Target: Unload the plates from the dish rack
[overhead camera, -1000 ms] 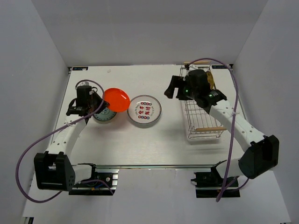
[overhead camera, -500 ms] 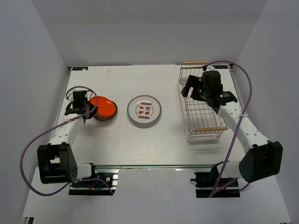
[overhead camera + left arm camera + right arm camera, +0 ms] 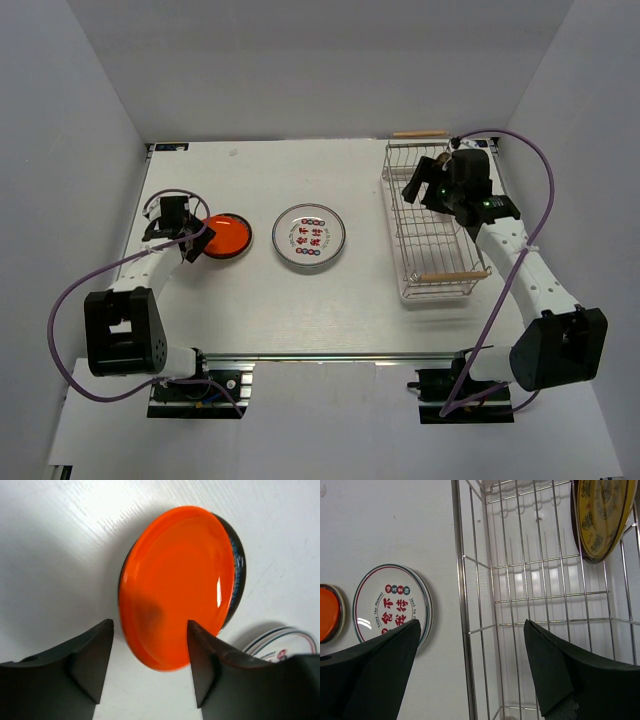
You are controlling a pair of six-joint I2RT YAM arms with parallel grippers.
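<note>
**Q:** Surface and room?
**A:** Item one: table [image 3: 250, 300], flat, white and matte. A fine streaked grain shows in my left wrist view. Item two: walls [image 3: 300, 70], plain pale grey, closing the table in on three sides.

**Q:** The rack?
**A:** Dish rack [image 3: 430, 255], on the right side of the table. It is a rectangular basket of thin silver wire in an open grid, with light wooden rod handles [image 3: 452, 276], one at each short end. Contents: one yellow-brown patterned plate [image 3: 600, 515], round and glossy, standing on edge at the far end.

**Q:** Plates on the table?
**A:** Two lots, both well apart from the rack.
- Left side: red-orange plate [image 3: 177, 580], plain, glossy and shallow, lying on top of a dark-rimmed plate [image 3: 239, 565].
- Near the middle: white plate [image 3: 309, 238], round, ringed with fine green and red lines, with coloured characters in its centre. My right wrist view shows a second rim under it.

**Q:** Your grippers?
**A:** Left gripper [image 3: 149, 625]: jaws spread wide, nothing held. My black fingers sit either side of the red-orange plate's near rim, and I cannot tell whether they touch it. Right gripper [image 3: 472, 625]: also spread wide and empty. It hangs above the rack's left wall, one finger over the table and the other over the basket.
</note>
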